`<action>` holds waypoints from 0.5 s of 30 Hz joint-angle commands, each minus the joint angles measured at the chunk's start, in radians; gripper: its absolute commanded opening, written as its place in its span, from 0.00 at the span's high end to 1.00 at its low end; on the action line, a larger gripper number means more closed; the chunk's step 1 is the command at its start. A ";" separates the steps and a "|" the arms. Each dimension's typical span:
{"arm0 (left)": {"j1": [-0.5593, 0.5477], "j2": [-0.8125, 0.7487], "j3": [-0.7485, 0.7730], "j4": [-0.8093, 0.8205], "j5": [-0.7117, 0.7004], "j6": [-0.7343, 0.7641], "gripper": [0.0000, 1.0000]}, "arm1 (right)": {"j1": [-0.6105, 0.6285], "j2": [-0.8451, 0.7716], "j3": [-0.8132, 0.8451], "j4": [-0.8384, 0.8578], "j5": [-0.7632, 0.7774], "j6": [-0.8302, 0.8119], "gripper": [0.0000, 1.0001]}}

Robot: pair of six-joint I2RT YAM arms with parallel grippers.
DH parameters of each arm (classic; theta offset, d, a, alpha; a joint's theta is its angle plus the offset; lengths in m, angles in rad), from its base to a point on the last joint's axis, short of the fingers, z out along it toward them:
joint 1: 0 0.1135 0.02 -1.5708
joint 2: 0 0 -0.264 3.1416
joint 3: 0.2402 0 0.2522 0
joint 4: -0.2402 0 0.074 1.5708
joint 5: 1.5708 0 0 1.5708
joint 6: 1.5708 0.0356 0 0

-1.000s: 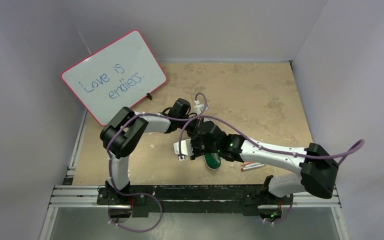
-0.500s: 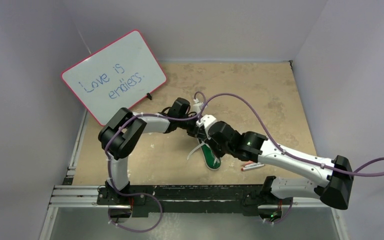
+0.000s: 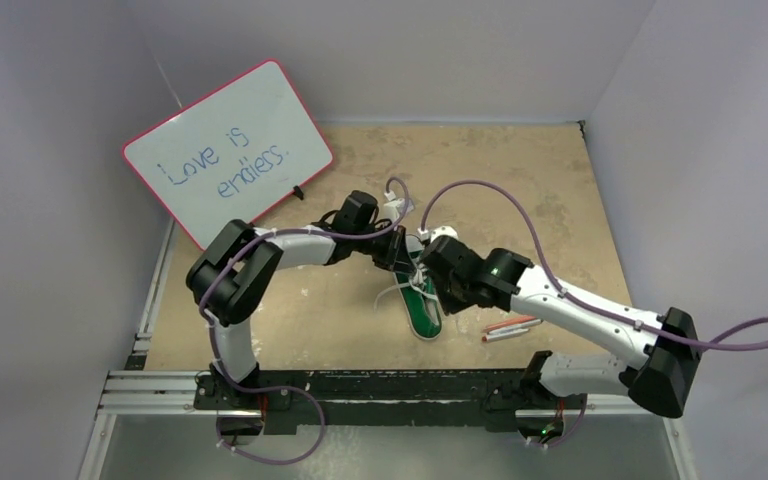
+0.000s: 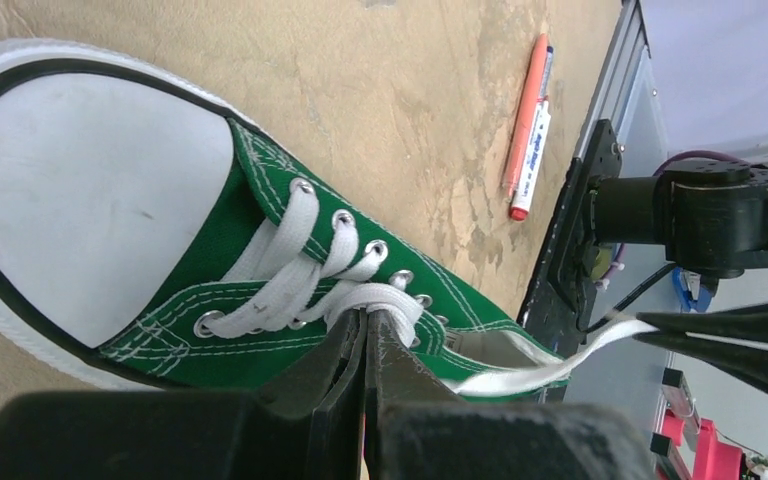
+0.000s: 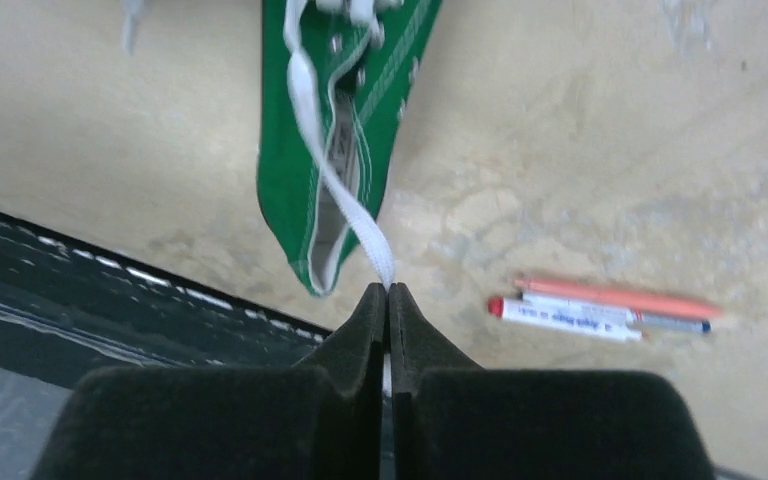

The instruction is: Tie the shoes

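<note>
The green sneaker (image 3: 423, 312) with white toe cap lies on the table, toe away from the arm bases. In the left wrist view the shoe (image 4: 210, 250) fills the left side. My left gripper (image 4: 368, 316) is shut, its tips pressed against the white lace crossing over the tongue; in the top view it (image 3: 407, 265) sits at the shoe's far end. My right gripper (image 5: 388, 290) is shut on one white lace (image 5: 345, 210) and holds it taut above the heel; it also shows in the left wrist view (image 4: 645, 328). The other lace end (image 3: 392, 297) lies loose to the shoe's left.
An orange pen and a white red-capped marker (image 3: 508, 327) lie right of the shoe, also in the right wrist view (image 5: 600, 310). A pink-framed whiteboard (image 3: 228, 150) leans at the back left. The black base rail (image 3: 390, 385) runs along the near edge.
My right arm has swung from the shoe's left to its right side, drawing the lace taut. The shoe is now partly uncovered in the top view. The left gripper stayed at the lacing.
</note>
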 commanded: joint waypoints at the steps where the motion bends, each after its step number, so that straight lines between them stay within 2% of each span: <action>1: 0.011 -0.103 -0.007 0.009 -0.006 -0.005 1.00 | -0.195 -0.025 0.012 0.188 -0.268 -0.214 1.00; 3: 0.010 -0.126 -0.023 0.010 -0.008 -0.012 1.00 | -0.298 0.001 0.011 0.203 -0.332 -0.232 1.00; 6: 0.010 -0.154 -0.051 0.024 -0.008 -0.026 1.00 | -0.381 0.068 -0.001 0.206 -0.363 -0.247 1.00; 15: 0.009 -0.149 -0.031 -0.001 0.004 0.013 1.00 | -0.441 0.252 0.009 0.151 -0.462 -0.260 1.00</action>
